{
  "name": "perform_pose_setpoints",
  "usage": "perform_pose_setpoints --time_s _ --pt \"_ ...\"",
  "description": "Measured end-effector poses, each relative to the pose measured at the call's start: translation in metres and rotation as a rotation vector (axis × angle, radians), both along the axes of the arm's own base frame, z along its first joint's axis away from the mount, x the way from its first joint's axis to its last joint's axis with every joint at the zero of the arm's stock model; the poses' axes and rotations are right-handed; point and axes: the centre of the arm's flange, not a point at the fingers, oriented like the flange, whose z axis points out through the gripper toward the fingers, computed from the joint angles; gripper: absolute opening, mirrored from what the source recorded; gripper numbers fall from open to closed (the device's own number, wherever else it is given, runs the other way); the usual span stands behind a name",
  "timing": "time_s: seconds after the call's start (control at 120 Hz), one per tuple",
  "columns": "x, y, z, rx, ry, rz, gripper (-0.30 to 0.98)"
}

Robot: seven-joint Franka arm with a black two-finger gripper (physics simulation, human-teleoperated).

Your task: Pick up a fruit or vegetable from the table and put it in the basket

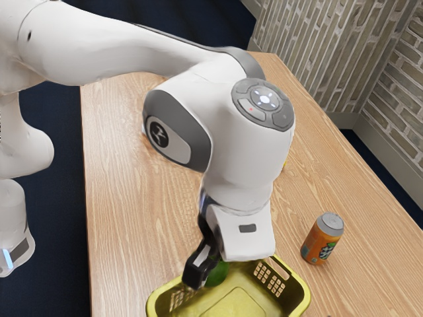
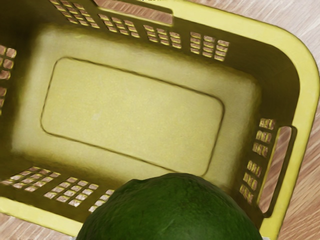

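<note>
My gripper (image 1: 206,273) is low over the yellow-green basket (image 1: 301,305), shut on a dark green, rounded fruit or vegetable (image 1: 217,273). One black finger stands against the green thing's side; the hand hides the far finger. In the wrist view the green fruit (image 2: 170,212) bulges large at the lower edge, between me and the basket (image 2: 284,33). Beneath it lies the bare basket floor with its rounded rectangular outline. Whether the fruit touches the basket cannot be told.
An orange can with a silver top (image 1: 322,239) stands upright on the wooden table (image 1: 125,218), just beyond the basket's corner on the exterior view's right. A small yellow thing peeks out behind the hand. Brick walls rise past the table's far edge.
</note>
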Motion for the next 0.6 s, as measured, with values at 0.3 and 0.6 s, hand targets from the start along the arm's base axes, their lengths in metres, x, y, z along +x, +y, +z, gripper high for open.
perform_pose_setpoints --time_s 0.3,0.6 --pt "0.028 0.002 -0.052 0.005 -0.016 0.059 0.31" --pt "0.064 0.003 -0.114 -0.025 -0.060 0.094 0.31"
